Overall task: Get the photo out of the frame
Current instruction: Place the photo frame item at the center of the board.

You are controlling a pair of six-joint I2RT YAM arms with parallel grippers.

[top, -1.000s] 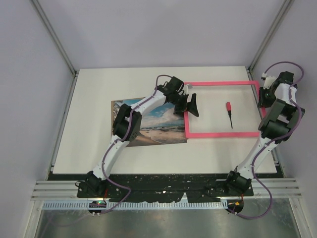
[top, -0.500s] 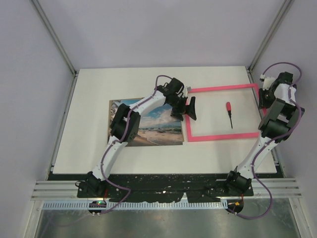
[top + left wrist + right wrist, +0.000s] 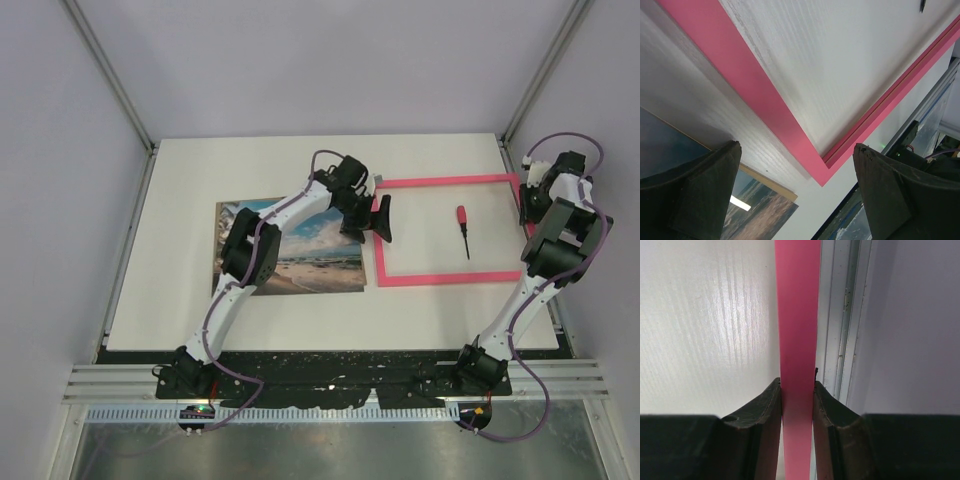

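My right pincer (image 3: 796, 385) grips the frame (image 3: 797, 315) by its right rail. My left pincer (image 3: 797, 147) stands wide, empty, above the left rail. The photo (image 3: 310, 262) lies flat just left of it, outside the frame.

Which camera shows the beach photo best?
The top camera: nearly the whole photo is in sight, only partly covered by the left arm. The left wrist view catches just a corner. The right wrist view shows none of it.
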